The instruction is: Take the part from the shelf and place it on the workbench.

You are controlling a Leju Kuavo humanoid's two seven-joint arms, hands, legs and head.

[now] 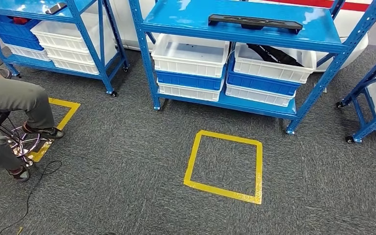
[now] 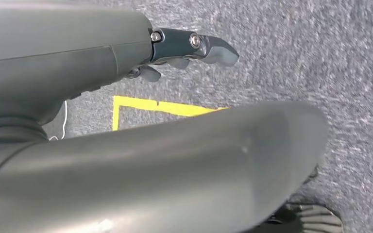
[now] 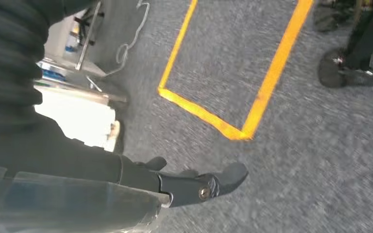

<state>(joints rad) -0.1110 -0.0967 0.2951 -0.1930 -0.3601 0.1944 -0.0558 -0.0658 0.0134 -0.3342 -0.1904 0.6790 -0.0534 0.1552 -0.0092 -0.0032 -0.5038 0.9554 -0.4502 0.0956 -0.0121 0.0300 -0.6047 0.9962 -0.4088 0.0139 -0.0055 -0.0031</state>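
Observation:
A long black part (image 1: 254, 22) lies flat on the top board of the blue shelf (image 1: 176, 22) straight ahead. A second black part (image 1: 274, 55) rests in the upper white bin (image 1: 293, 71) on the right side, one level down. My left hand (image 2: 189, 48) hangs over the grey carpet in the left wrist view, fingers stretched out and holding nothing. My right hand (image 3: 199, 187) also hangs above the carpet with its fingers straight and nothing in them. Both hands are far from the shelf.
A yellow tape square (image 1: 225, 166) marks the carpet in front of the shelf. A person (image 1: 10, 107) sits on a stool at the left, feet near another yellow square (image 1: 61, 115) and a loose cable (image 1: 39, 181). More blue shelves stand at the left (image 1: 93, 49) and right (image 1: 367, 98).

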